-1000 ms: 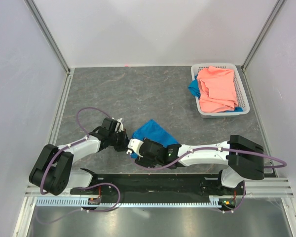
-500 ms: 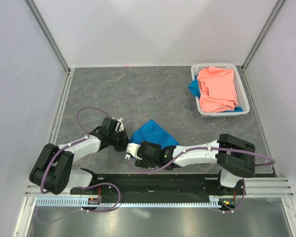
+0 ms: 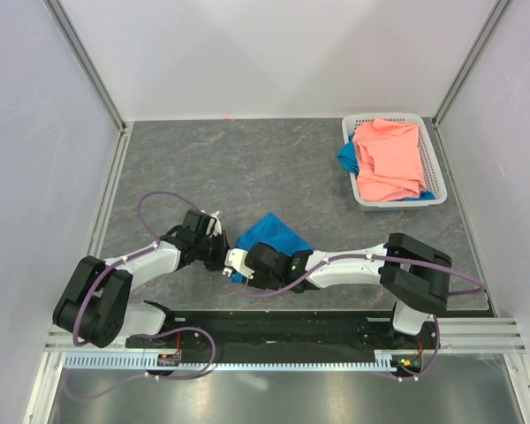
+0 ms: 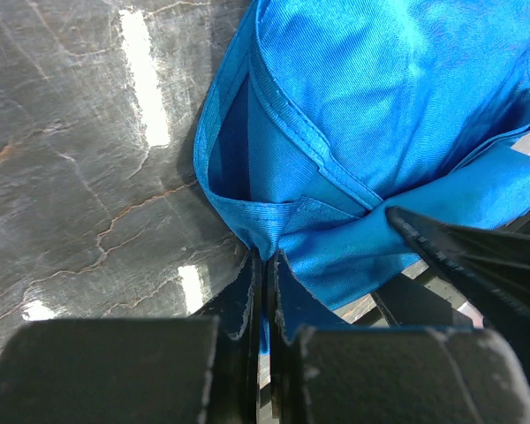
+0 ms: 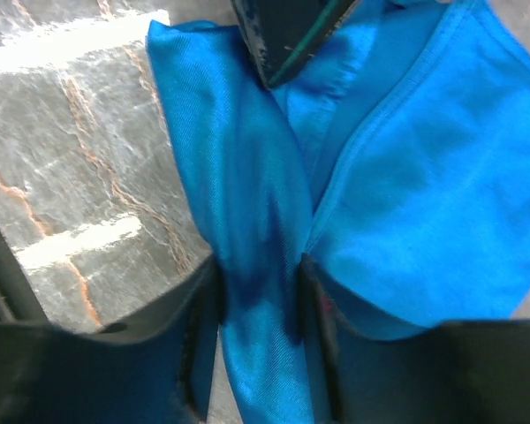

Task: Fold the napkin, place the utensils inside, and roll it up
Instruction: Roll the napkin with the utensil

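Left jaws: pressed together on a corner of the napkin [image 4: 380,106], the blue cloth pinched thin between them.
Right jaws: drawn in around a bunched fold of the same cloth, which is touched on both sides; how firm the hold is cannot be told.
Jaws to each other: set just beside one another at the napkin's left end.
Napkin: laid rumpled and partly doubled on the desk [image 3: 247,168], spreading from both jaws to the right and toward the far side; its long axis is judged to slant that way.
Nearer arm: neither, since the cloth is met by both.
Utensils: not seen in any view.
Far right corner: a white basket [image 3: 395,117] filled with a salmon-pink cloth [image 3: 389,159], a blue scrap [image 3: 345,159] showing beneath it.
Writing: none that can be read.
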